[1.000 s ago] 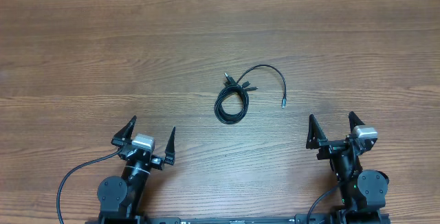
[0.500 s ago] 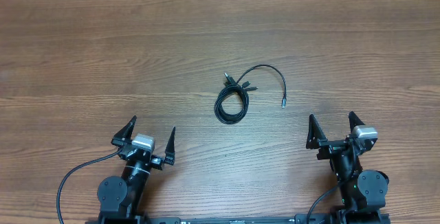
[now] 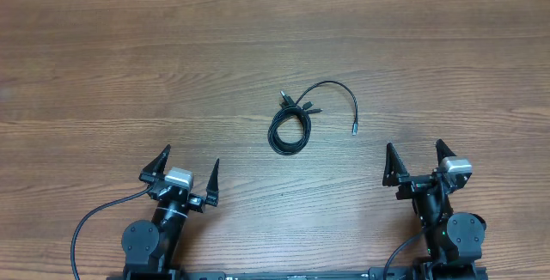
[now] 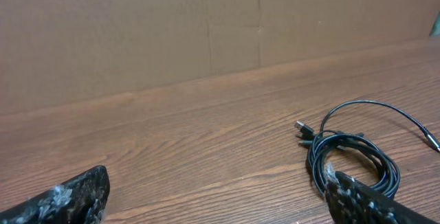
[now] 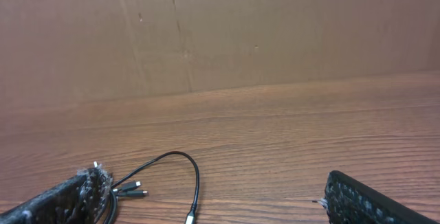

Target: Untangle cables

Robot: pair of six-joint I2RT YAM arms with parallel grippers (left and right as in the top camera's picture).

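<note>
The cables (image 3: 292, 125) lie mid-table as one tangled black coil, with plug ends near its top and one strand arcing right to a silvery plug (image 3: 354, 130). The coil also shows in the left wrist view (image 4: 350, 159) and partly in the right wrist view (image 5: 165, 176), behind the left finger. My left gripper (image 3: 184, 173) is open and empty, near the front edge, left of the coil. My right gripper (image 3: 414, 160) is open and empty, near the front edge, right of the coil.
The wooden table (image 3: 129, 74) is bordered at the back by a brown cardboard wall (image 4: 206, 25). Thicker black wires (image 3: 86, 224) run from the robot bases at the front edge.
</note>
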